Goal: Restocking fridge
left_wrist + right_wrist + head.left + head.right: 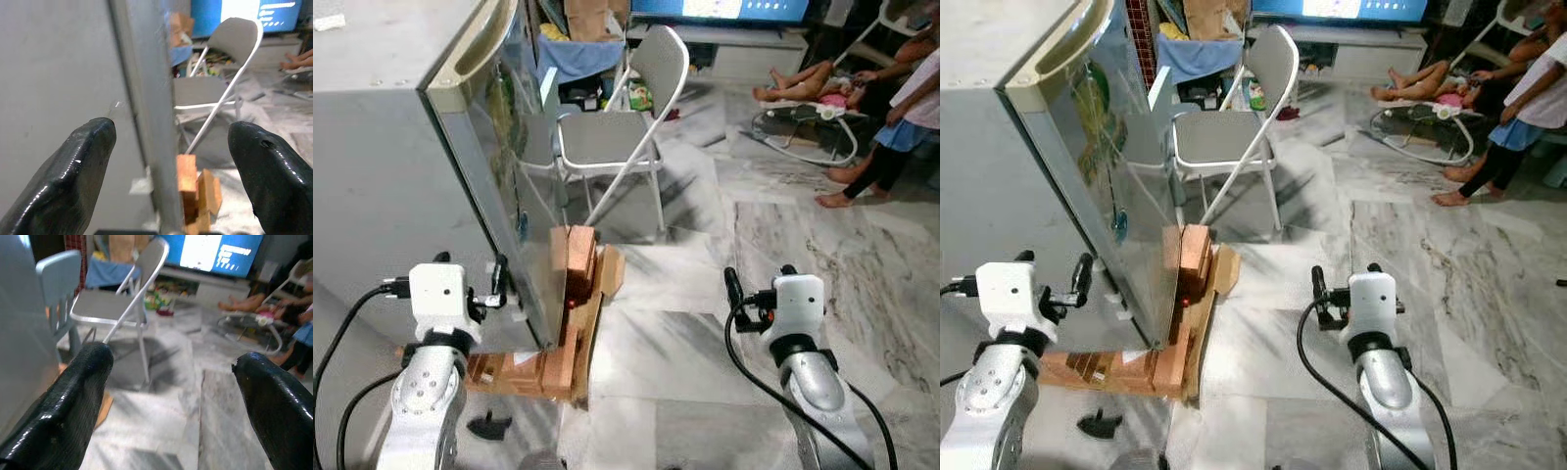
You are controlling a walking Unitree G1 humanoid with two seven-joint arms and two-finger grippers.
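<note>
Two grippers raised, both spread and empty: left gripper (171, 161) lower left, straddling the fridge (401, 147) door edge without touching; right gripper (171, 396) lower right over marble floor (803, 245), well apart from fridge. Fridge door shut, filling upper left, propped on wooden blocks (573, 294) at lower centre. Folding chair (626, 127) at top centre, just beyond. People's legs (862, 171) at upper right edge.

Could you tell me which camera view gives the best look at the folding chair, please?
The right eye view: the folding chair shows whole, legs included. The left eye view matches nearly. The right wrist view shows it between black fingers; the left wrist view hides part behind the fridge edge.
</note>
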